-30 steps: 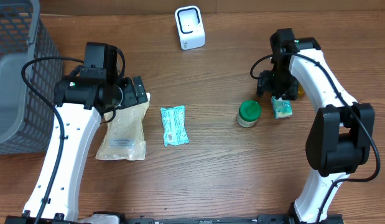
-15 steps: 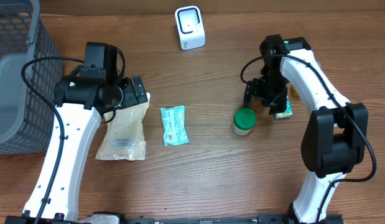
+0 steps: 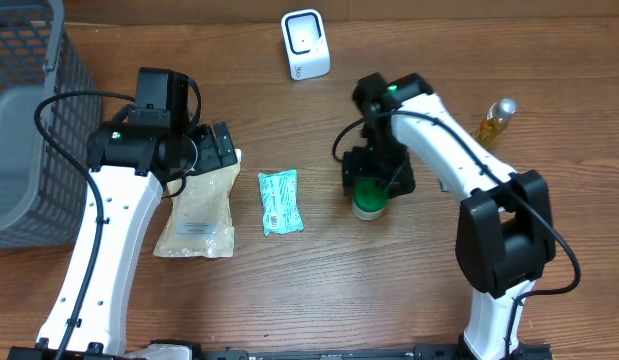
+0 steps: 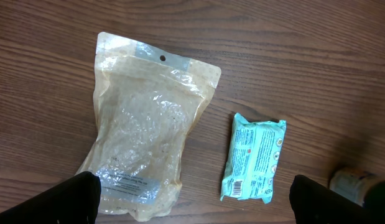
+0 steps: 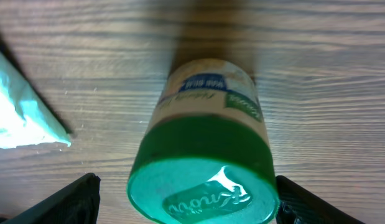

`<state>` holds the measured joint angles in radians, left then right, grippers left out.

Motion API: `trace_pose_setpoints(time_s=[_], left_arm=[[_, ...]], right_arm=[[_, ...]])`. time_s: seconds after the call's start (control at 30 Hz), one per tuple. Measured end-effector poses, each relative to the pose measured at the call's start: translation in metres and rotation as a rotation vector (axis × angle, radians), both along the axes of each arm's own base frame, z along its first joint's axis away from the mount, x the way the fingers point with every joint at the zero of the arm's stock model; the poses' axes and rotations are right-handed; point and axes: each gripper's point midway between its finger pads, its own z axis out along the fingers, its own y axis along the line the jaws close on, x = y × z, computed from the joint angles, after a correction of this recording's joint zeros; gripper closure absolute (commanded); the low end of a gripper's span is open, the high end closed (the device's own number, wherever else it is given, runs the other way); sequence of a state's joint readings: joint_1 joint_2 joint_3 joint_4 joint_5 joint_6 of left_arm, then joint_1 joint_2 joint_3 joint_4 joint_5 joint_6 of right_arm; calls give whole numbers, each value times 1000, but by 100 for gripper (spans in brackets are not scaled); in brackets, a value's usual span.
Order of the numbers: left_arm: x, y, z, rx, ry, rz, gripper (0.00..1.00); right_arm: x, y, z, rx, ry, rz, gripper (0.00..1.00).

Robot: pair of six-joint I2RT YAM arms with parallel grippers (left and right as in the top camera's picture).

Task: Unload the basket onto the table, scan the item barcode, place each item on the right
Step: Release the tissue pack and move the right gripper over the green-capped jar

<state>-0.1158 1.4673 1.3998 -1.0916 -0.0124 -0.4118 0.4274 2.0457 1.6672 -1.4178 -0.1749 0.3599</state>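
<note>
R gripper (image 3: 375, 182) is positioned directly above the jar (image 3: 368, 196), which stands lid-up on the table (image 3: 389, 290). In the R wrist view the jar's green lid (image 5: 204, 171) sits between the two fingers (image 5: 74, 199), approx. centred. Jaws are apart and not clamped: bare wood shows between the L-hand finger and the lid rim. The other finger is just beside the rim; contact there cannot be confirmed. The jar label faces the wrist cam, text too blurred to read. The teal packet (image 3: 280, 201) lies flat beside this gripper, on its side toward the other arm, w/ only a corner visible at the wrist-view edge. The white scanner (image 3: 305, 44) stands well beyond the gripper toward the far table edge. A yellow bottle (image 3: 495, 121) lies well apart on the opposite side. L gripper (image 3: 218, 150) hangs above the top end of the clear pouch (image 3: 197, 208), jaws fully spread, holding nothing. In the L wrist view the pouch lies ahead of the fingers (image 4: 77, 199), flat on the wood, printed label at its near end. The packet is next to it, barcode face up. A wire basket (image 3: 34, 60) sits outboard of the L arm.
</note>
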Motion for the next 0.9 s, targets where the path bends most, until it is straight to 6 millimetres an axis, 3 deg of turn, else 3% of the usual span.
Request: trace_pose_setpoints(time_s=[0.33, 0.53, 0.7, 0.9], left_arm=[[0, 0, 0, 0, 0, 0, 0], [0, 0, 0, 0, 0, 0, 0], [0, 0, 0, 0, 0, 0, 0], [0, 0, 0, 0, 0, 0, 0]], right_arm=[[-13, 18, -1, -49, -19, 93, 9], [3, 4, -4, -138, -100, 120, 2], [31, 10, -7, -117, -225, 210, 0], [19, 15, -6, -62, -174, 290, 0]])
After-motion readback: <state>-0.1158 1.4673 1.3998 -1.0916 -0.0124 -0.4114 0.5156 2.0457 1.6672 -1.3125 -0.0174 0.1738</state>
